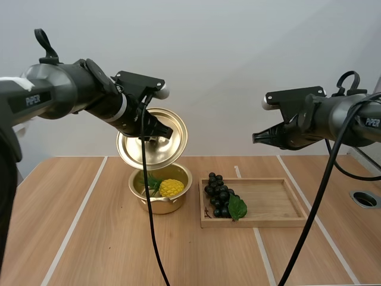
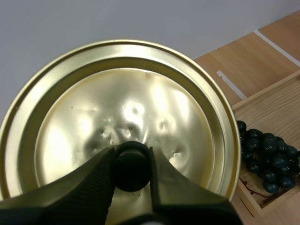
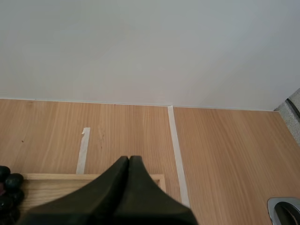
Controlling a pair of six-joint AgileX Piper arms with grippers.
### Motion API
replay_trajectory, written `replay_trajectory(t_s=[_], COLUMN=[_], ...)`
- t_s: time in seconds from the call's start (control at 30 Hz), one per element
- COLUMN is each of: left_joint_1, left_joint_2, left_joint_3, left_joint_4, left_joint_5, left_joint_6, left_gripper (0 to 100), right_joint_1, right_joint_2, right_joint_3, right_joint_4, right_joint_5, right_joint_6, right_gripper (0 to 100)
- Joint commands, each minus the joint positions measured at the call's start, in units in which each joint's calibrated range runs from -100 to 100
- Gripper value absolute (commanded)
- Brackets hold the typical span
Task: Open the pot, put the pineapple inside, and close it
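A gold pot (image 1: 161, 189) stands open on the table with a yellow pineapple (image 1: 171, 187) inside it. My left gripper (image 1: 156, 133) holds the gold lid (image 1: 152, 140) tilted in the air just above the pot. In the left wrist view its fingers (image 2: 96, 176) pinch the lid's black knob (image 2: 132, 165), with the lid (image 2: 117, 108) seen from its top side. My right gripper (image 1: 257, 137) hangs high above the tray's far side, shut with nothing in it; its fingers (image 3: 126, 178) lie together as one wedge.
A wooden tray (image 1: 271, 205) lies right of the pot with a bunch of dark grapes (image 1: 221, 196) and a green leaf at its left end; the grapes (image 2: 267, 157) also sit beside the lid. A round metal hole (image 1: 364, 198) is in the table at far right.
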Motion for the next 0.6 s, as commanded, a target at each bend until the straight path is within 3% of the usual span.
replay_trajectory(t_s=[0.0, 0.27, 0.57], left_joint_1=[-0.14, -0.23, -0.23], left_joint_2=[2.5, 9.3, 11.9], left_joint_3=[0.0, 0.0, 0.0], left_joint_4=[-1.6, -1.6, -1.6], left_joint_5=[2.4, 9.6, 0.7], left_joint_6=[0.1, 0.2, 3.3], left_gripper=[0, 0, 0], right_joint_1=[-0.1, -0.1, -0.1], right_joint_2=[0.4, 0.8, 0.8], right_joint_3=[0.3, 0.3, 0.3], right_joint_4=[-0.7, -1.5, -1.7], right_joint_5=[0.3, 0.3, 0.9], right_joint_6=[0.0, 0.0, 0.0], right_gripper=[0, 0, 0])
